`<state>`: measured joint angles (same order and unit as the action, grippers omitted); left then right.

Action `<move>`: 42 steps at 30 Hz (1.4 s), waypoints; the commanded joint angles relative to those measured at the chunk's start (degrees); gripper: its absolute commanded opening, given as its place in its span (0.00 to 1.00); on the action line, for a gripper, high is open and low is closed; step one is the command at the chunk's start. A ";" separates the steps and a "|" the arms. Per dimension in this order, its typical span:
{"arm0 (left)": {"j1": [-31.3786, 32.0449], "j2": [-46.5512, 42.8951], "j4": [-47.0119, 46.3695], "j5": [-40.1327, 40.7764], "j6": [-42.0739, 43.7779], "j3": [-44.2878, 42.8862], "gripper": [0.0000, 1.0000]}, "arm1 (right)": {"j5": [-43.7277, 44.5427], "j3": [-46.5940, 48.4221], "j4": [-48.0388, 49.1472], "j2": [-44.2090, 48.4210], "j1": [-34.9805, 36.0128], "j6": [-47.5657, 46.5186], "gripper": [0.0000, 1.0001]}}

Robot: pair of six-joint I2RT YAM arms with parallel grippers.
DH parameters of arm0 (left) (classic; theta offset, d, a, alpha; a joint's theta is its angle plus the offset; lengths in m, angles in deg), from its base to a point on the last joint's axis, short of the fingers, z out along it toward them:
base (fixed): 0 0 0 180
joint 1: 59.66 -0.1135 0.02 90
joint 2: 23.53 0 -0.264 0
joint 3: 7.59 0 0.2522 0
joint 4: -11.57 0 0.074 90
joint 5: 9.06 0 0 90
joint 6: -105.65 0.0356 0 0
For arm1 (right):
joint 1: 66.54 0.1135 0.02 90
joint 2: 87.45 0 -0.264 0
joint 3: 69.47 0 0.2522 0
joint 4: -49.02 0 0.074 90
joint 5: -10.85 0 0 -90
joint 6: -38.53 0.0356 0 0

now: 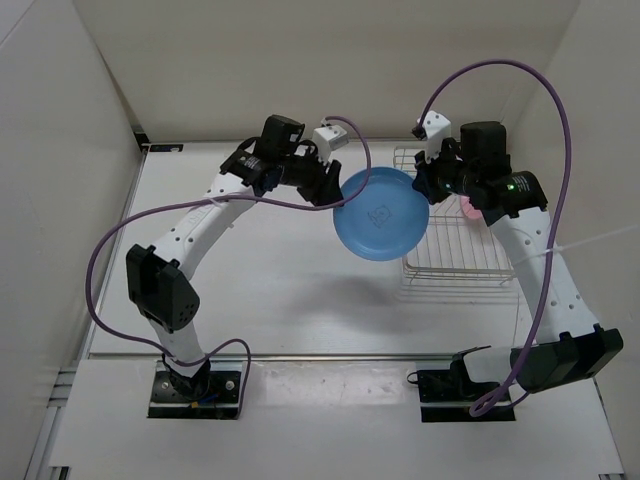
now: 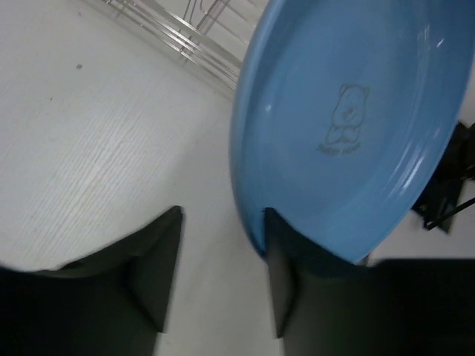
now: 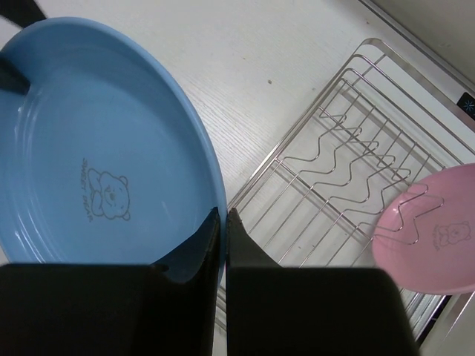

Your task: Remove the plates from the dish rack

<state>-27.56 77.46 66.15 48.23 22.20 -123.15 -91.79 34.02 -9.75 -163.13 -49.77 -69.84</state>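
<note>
The light blue plate [image 1: 378, 218] hangs in the air, tilted, just left of the dish rack [image 1: 460, 255]. My right gripper [image 1: 428, 188] is shut on its right rim; in the right wrist view the jaws [image 3: 223, 215] pinch the rim of the blue plate [image 3: 89, 148]. My left gripper [image 1: 335, 188] is open at the plate's left rim. In the left wrist view the blue plate [image 2: 356, 111] has its edge between the fingers of the left gripper [image 2: 223, 211], close against the right one. The pink plate [image 3: 438, 237] stands in the rack [image 3: 349, 148], partly hidden under my right arm [image 1: 467, 210].
The rack's corner bars show at the top of the left wrist view [image 2: 185, 37]. White walls enclose the table on the left, back and right. Purple cables loop over both arms.
</note>
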 commanded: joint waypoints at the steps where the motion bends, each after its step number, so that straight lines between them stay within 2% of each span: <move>1: -0.10 -0.36 -1.00 -2.27 -0.65 -3.49 0.48 | -2.03 0.88 0.89 1.24 0.01 0.35 0.00; 2: 0.50 -0.36 -1.00 -2.27 -0.66 -4.28 0.40 | -2.03 0.88 0.89 1.24 0.01 0.35 0.00; 4: 1.03 0.17 -1.00 -2.27 -1.27 -4.90 0.36 | -2.03 0.88 0.89 1.24 0.01 0.35 0.00; 6: 1.73 0.70 -1.00 -2.97 -1.88 -4.90 0.26 | -2.03 0.88 0.89 1.24 0.01 0.35 0.00; 7: 1.74 0.70 -1.00 -2.97 -1.89 -4.90 0.24 | -2.03 1.40 0.89 1.76 0.01 0.88 0.00; 8: 1.74 1.31 -1.00 -2.28 -1.89 -4.90 0.11 | -1.51 1.41 0.89 1.76 0.01 0.88 0.00; 10: 2.36 1.93 -1.00 -2.27 -2.42 -4.90 0.11 | -1.51 1.41 0.89 2.29 0.01 0.88 0.00; 16: 4.20 3.77 -0.48 -2.27 -2.42 -5.42 0.19 | -0.28 1.41 0.89 3.34 0.01 0.88 0.00; 17: 4.20 3.78 -0.48 -2.27 -2.42 -5.43 0.11 | -0.28 0.89 1.42 3.35 0.01 0.88 0.00; 21: 4.20 3.78 -1.00 -0.61 -3.02 -5.43 0.11 | 0.52 -0.52 1.94 3.35 0.01 1.49 0.00; 25: 3.59 1.50 -4.34 5.89 -7.33 -1.93 0.11 | 3.32 -2.11 4.40 3.35 -1.30 3.17 0.08; 26: 2.63 0.79 -5.04 6.69 -8.03 -1.13 0.11 | 3.33 -2.72 5.02 3.35 -1.83 4.38 0.15; 27: 2.01 0.09 -6.18 8.69 -9.87 -0.43 0.11 | 5.07 -3.24 5.63 3.35 -2.79 5.96 0.18; 28: 0.35 -1.22 -6.19 9.41 -10.58 0.89 0.11 | 5.96 -3.25 6.25 3.35 -2.80 6.76 0.24; 29: -0.54 -1.84 -7.15 9.42 -11.46 1.68 0.11 | 6.83 -3.25 7.12 2.82 -4.28 7.29 0.37; 31: -2.47 -2.99 -7.16 13.89 -13.13 2.74 0.11 | 9.38 -3.86 8.27 2.82 -4.82 9.04 0.39; 34: -8.87 -4.31 -7.16 16.88 -15.33 4.32 0.11 | 14.39 -3.86 9.68 1.77 -8.24 11.33 0.49; 35: -10.20 -4.31 -6.55 20.28 -16.03 4.85 0.11 | 15.88 -3.86 10.47 1.76 -8.86 11.34 0.55; 38: -16.96 -0.54 -3.13 24.69 -18.75 4.86 0.11 | 23.61 -4.39 11.79 1.76 -9.57 11.95 0.58; 42: -25.05 9.82 2.58 23.83 -20.43 -0.74 0.11 | 25.56 -4.39 11.79 1.76 -10.18 11.25 0.58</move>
<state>-48.56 81.46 63.57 69.48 4.98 -120.14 -71.00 29.67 -1.49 -161.41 -59.80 -59.30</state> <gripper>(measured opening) 0.134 0.581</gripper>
